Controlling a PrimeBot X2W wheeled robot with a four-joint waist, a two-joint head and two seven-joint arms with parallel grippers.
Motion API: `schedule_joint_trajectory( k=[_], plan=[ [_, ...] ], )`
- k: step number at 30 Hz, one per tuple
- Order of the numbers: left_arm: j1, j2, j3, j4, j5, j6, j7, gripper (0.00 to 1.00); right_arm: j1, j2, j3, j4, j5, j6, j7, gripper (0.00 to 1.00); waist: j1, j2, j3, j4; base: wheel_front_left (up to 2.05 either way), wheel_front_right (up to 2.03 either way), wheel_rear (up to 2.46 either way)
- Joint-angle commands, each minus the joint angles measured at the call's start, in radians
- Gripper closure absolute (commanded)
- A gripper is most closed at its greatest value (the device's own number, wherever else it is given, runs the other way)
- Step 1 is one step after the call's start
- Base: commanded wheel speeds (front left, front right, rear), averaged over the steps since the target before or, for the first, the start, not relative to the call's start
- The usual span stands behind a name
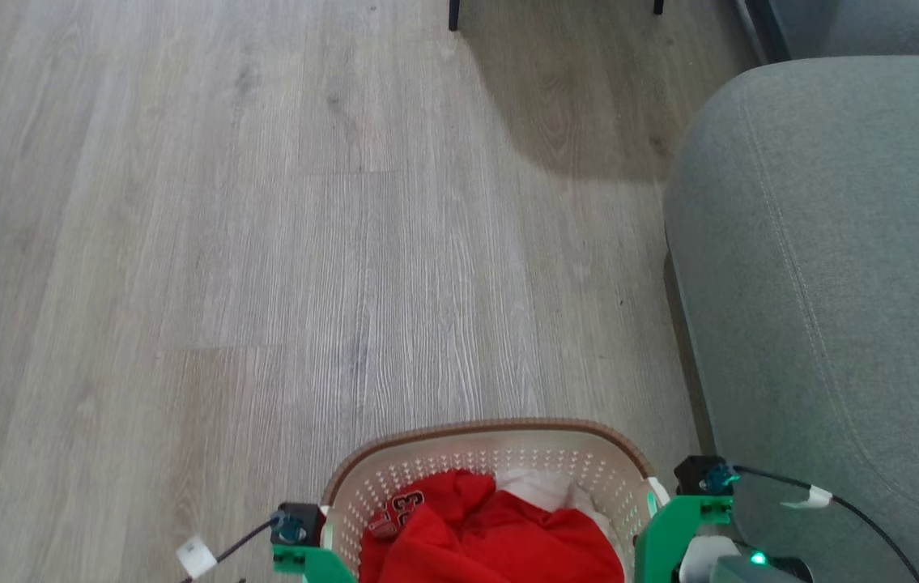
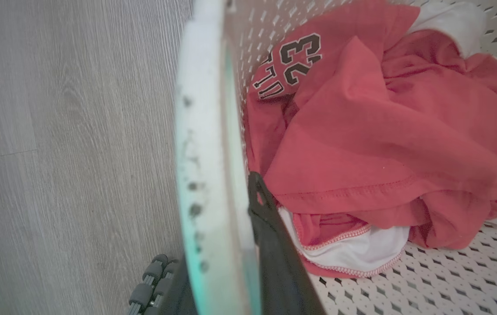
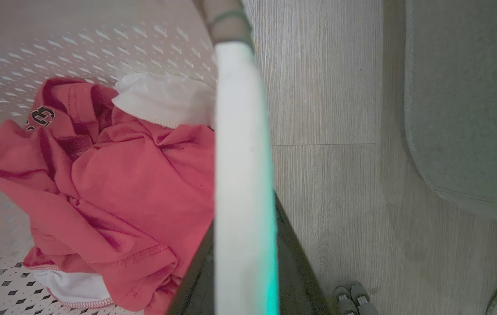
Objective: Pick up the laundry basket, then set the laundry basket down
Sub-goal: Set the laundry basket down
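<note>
Pale plank floor [image 1: 265, 243] spreads toward twelve o'clock. The laundry basket [image 1: 499, 457] lies at six, long axis nine-to-three, with left fingers [image 2: 270, 253] closed on its nine o'clock end and right fingers [image 3: 294, 267] on three.

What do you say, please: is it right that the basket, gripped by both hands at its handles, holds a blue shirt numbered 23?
Not quite: the left wrist view shows the shirt is red, not blue. The left hand and right hand do grip the basket.
</note>
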Motion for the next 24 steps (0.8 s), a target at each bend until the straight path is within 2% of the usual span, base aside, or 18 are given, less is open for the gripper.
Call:
schedule_joint_trajectory(
  k=[1, 12, 20, 24],
  plan=[
    [-0.050, 0.024, 0.002, 0.004, -0.001, -0.003, -0.013, 1.00, -0.043, -0.009, 0.010, -0.005, 0.006, -0.002, -0.024, 1.00, 0.0000, 0.0000, 0.004, 0.000, 0.00, 0.00, 0.00],
    [-0.124, 0.024, -0.013, 0.001, -0.001, 0.010, -0.043, 1.00, -0.128, -0.009, 0.043, 0.008, 0.026, -0.002, -0.042, 1.00, 0.0000, 0.0000, 0.104, -0.007, 0.00, 0.00, 0.00],
    [-0.240, 0.024, -0.016, 0.007, 0.010, 0.017, -0.079, 1.00, -0.244, -0.009, 0.053, 0.021, 0.024, -0.002, -0.065, 1.00, 0.0000, 0.0000, 0.238, -0.008, 0.00, 0.00, 0.00],
    [-0.322, 0.024, -0.011, 0.011, 0.012, 0.021, -0.101, 1.00, -0.327, -0.009, 0.052, 0.029, 0.018, -0.002, -0.080, 1.00, 0.0000, 0.0000, 0.342, -0.008, 0.00, 0.00, 0.00]
  ],
)
